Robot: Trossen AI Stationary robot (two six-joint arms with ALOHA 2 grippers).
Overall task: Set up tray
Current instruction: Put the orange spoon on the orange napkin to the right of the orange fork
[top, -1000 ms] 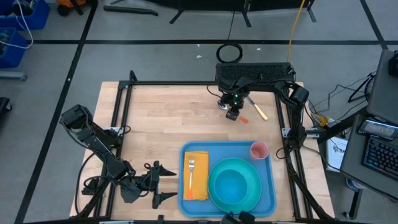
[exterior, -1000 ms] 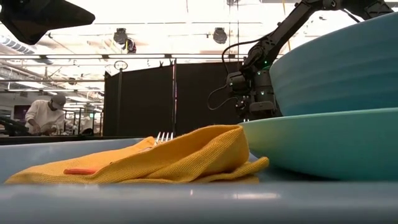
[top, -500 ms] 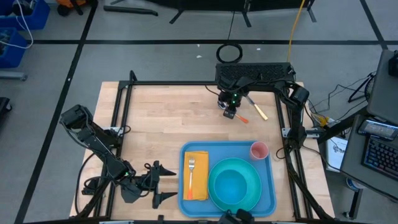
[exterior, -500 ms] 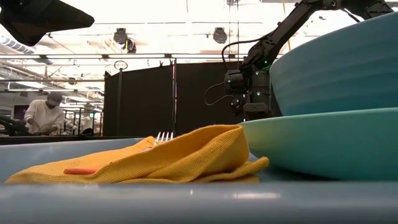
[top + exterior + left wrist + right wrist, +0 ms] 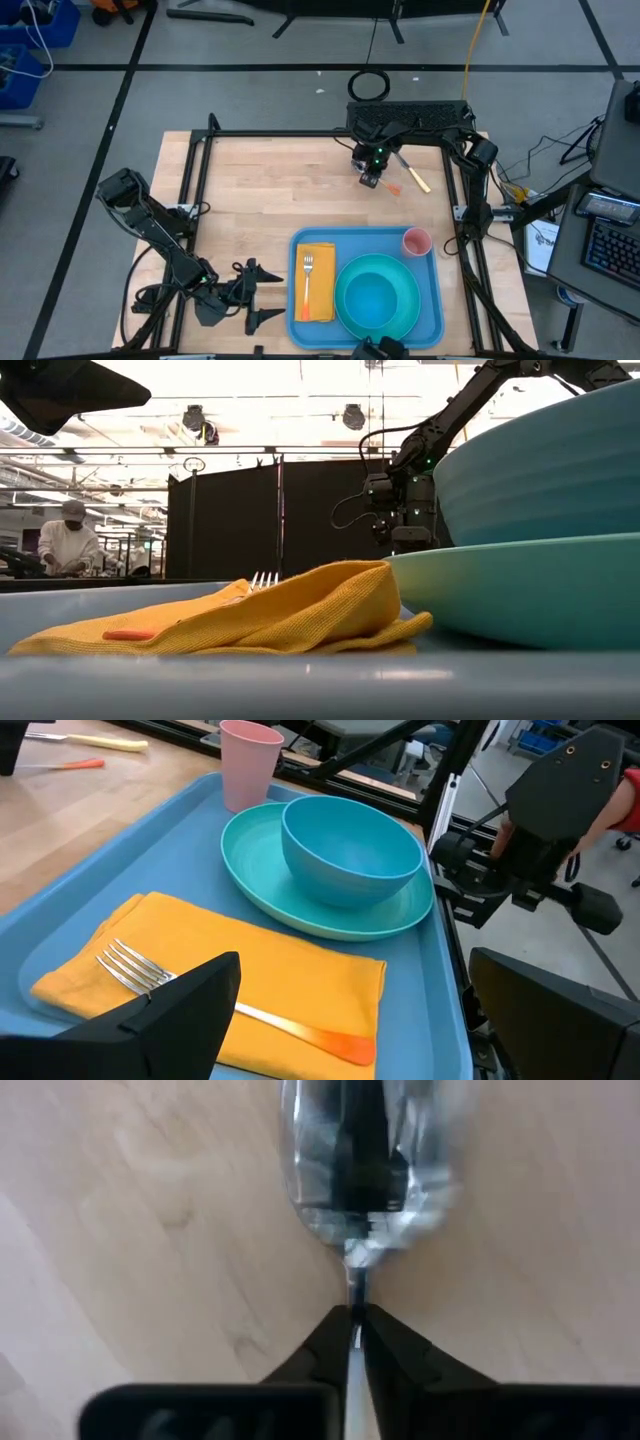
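Right gripper (image 5: 371,181) nudged toward 12 o'clock, pinched on thin metal spoon (image 5: 356,1285) | large flat blue plastic tray (image 5: 436,300) at 6 o'clock | left gripper (image 5: 262,294) spread, empty | risk: narrow hold, spoon could twist or slip.

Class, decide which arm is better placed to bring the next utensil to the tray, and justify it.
Right. The right gripper is already shut on a spoon at the table's far side; the left gripper waits open beside the tray.
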